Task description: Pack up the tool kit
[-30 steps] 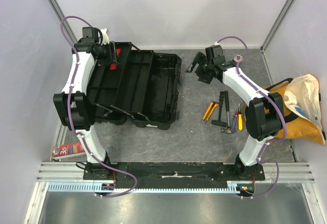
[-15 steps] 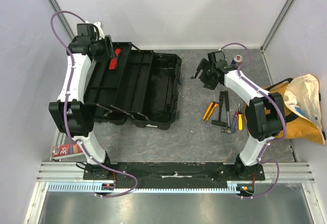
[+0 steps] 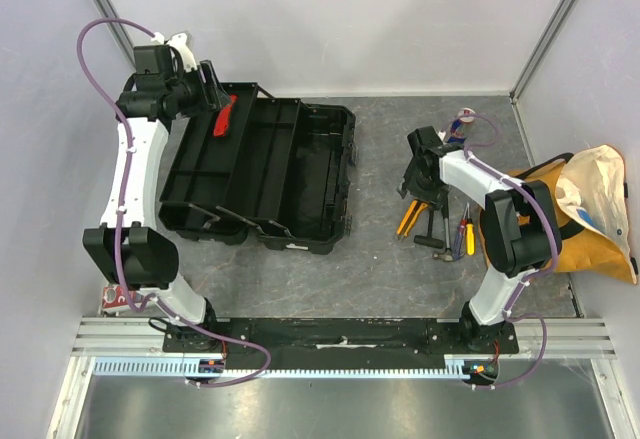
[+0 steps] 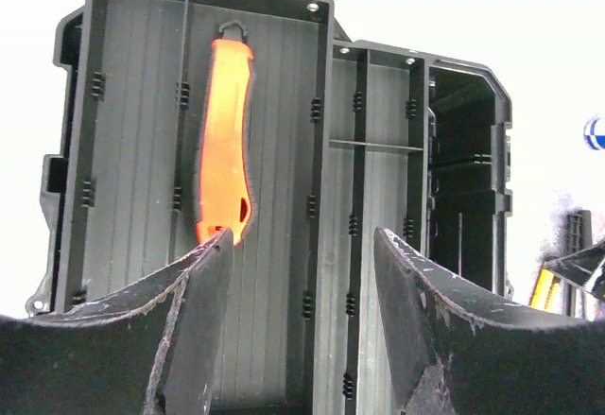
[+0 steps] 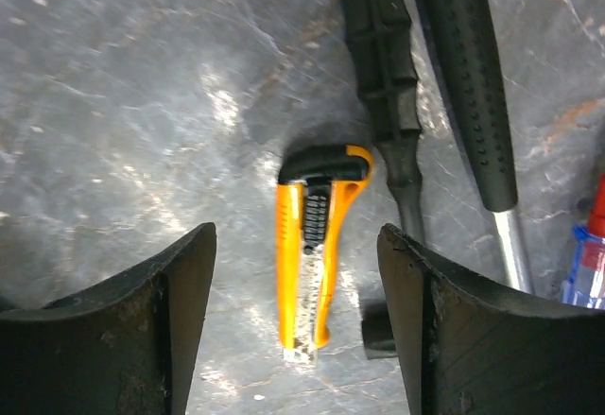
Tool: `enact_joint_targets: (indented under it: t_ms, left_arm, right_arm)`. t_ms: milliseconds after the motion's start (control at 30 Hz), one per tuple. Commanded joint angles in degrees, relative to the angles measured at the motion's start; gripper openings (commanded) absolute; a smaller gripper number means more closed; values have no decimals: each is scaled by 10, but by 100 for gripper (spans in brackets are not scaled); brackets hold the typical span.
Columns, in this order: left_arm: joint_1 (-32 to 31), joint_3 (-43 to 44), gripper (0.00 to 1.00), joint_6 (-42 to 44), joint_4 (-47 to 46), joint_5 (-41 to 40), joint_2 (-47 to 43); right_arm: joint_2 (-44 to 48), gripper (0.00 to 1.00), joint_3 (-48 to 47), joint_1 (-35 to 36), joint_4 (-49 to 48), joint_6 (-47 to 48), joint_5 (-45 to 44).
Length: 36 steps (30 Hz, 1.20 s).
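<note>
The job is barely begun. The toolbox (image 3: pixel 300 174) lies open on the left of the table (image 3: pixel 380 269), and one red tool (image 4: pixel 225 141) already lies flat in its left half, near the far end. The left gripper (image 4: pixel 302 237) hangs above that half with its fingers spread and nothing between them.

Everything else waits on the table to the right of the box: a yellow knife (image 5: pixel 317 235), two black-handled tools (image 5: pixel 461 84) just beside it, and the screwdrivers (image 3: pixel 465 234) a little further right (only their ends show in the wrist view). The right gripper (image 5: pixel 296 233) hovers directly over the yellow knife, fingers parted on either side and not touching it, so that knife looks like the next item to go in. Shutting the lid comes last.
</note>
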<state>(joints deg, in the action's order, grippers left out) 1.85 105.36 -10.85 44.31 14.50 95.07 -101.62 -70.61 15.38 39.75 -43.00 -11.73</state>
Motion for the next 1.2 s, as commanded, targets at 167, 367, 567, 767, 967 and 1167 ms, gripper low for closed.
enact_joint_targets:
  t_ms: [167, 367, 567, 767, 967, 1167]
  left_arm:
    - [1, -37, 67, -29, -27, 56, -51]
    - [-1, -59, 67, -33, -30, 76, -66]
    - [-4, -80, 67, -27, -36, 117, -82]
    - [-39, -95, 67, -15, -39, 145, -98]
    - [-110, -118, 68, -10, -67, 197, -104]
    - [-159, -115, 68, -64, -99, 263, -89]
  right_arm:
    - [13, 70, 43, 7, -16, -4, -7]
    - [-17, 59, 35, 19, -29, -1, -5]
    - [-37, 46, 28, 37, -32, 0, -2]
    - [-17, 16, 20, 42, -41, 6, 1]
    - [63, 8, -13, 43, -92, 29, 82]
    - [127, 8, -69, 44, -165, 49, 225]
